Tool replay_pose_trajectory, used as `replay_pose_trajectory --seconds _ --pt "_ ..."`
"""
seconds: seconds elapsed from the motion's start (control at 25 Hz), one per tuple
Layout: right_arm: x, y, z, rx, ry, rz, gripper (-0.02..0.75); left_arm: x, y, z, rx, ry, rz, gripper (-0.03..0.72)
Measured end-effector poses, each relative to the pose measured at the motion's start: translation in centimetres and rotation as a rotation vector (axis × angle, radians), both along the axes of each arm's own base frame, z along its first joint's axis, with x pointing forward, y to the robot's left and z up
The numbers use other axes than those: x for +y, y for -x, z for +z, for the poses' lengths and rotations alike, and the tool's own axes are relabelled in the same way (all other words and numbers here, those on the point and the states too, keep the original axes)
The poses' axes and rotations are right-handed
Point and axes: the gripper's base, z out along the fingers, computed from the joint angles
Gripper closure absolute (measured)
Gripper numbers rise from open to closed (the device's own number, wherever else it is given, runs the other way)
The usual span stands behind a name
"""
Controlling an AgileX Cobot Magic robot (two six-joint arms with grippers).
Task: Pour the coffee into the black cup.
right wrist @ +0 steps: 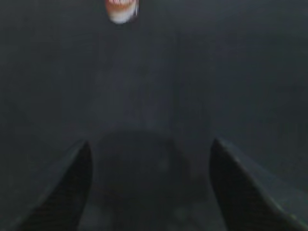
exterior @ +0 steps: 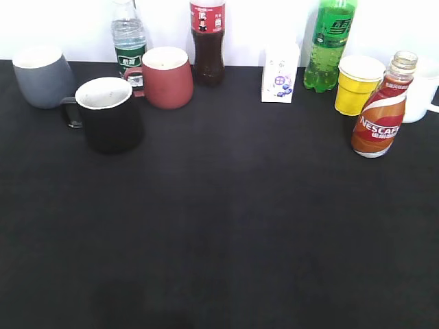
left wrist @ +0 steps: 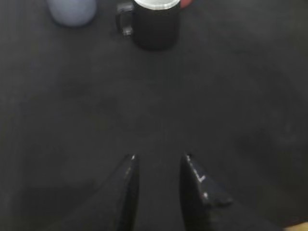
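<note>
The coffee (exterior: 381, 116) is a small curvy bottle with a red-orange-and-white NESCAFE label, upright at the right of the black table; its base shows far off in the right wrist view (right wrist: 121, 10). The black cup (exterior: 110, 113), white inside with its handle to the left, stands at the left; it also shows at the top of the left wrist view (left wrist: 155, 24). My left gripper (left wrist: 159, 159) is open and empty above bare table, well short of the cup. My right gripper (right wrist: 150, 144) is wide open and empty, far from the bottle. Neither gripper shows in the exterior view.
Along the back stand a grey mug (exterior: 42, 77), a water bottle (exterior: 129, 41), a dark red mug (exterior: 167, 77), a tall dark-drink bottle (exterior: 208, 41), a small white carton (exterior: 280, 72), a green bottle (exterior: 329, 44), a yellow cup (exterior: 358, 83) and a white mug (exterior: 420, 96).
</note>
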Motion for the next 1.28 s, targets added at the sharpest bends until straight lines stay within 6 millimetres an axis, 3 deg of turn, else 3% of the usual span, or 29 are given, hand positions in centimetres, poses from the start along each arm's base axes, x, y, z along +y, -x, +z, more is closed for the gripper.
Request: replay_pose_trajectory --seconds 0.04,0.16,0.56,0.68,0.84,1.28 --pt "0.1 -0.4 -1.1 0.022 0.008 0.003 0.148 0.1 0.2 -0.3 -0.012 0.004 -0.001 0.460" --pt "0.3 -1.2 -1.6 -0.020 0.001 0.012 0.148 0.0 -0.1 -0.7 -0.019 0.003 -0.003 0.460" --pt "0.7 -1.1 -1.6 -0.020 -0.042 0.029 0.148 0.0 -0.1 -0.7 -0.026 0.004 -0.004 0.460" --pt "0.5 -0.9 -1.5 -0.038 -0.044 -0.058 0.148 0.0 -0.1 -0.7 -0.025 0.003 0.067 0.460" --pt "0.3 1.1 -1.5 -0.169 -0.054 -0.185 0.148 0.0 0.1 -0.7 -0.033 0.002 0.231 0.460" --pt "0.3 1.2 -1.5 -0.172 -0.054 -0.192 0.148 0.1 1.1 -0.8 -0.091 0.010 0.369 0.460"
